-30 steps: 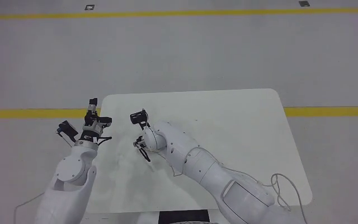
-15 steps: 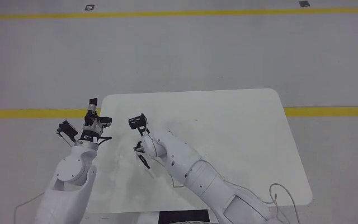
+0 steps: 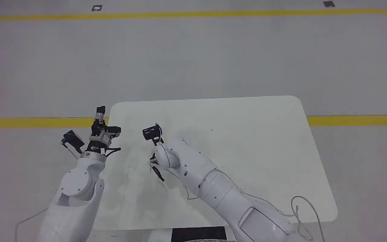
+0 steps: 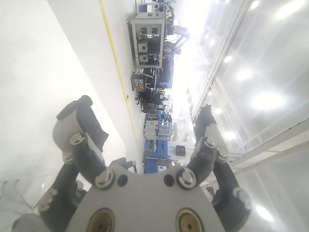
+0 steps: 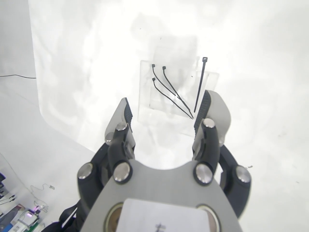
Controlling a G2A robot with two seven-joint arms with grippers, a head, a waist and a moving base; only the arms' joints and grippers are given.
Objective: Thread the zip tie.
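Right tool [image 5: 166, 100] agape near zip ties [image 5: 200, 84]

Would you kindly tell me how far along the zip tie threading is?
Done: nothing; four zip ties lie unthreaded on a clear plate. In hand: the open right gripper hovers over them, empty; the left gripper is open and empty too. Left: grasp a tie and thread its tail through its head.

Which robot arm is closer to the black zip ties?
Right. The right tool is open just above the zip ties. The left tool is open by the edge of the table, pointing away toward the room.
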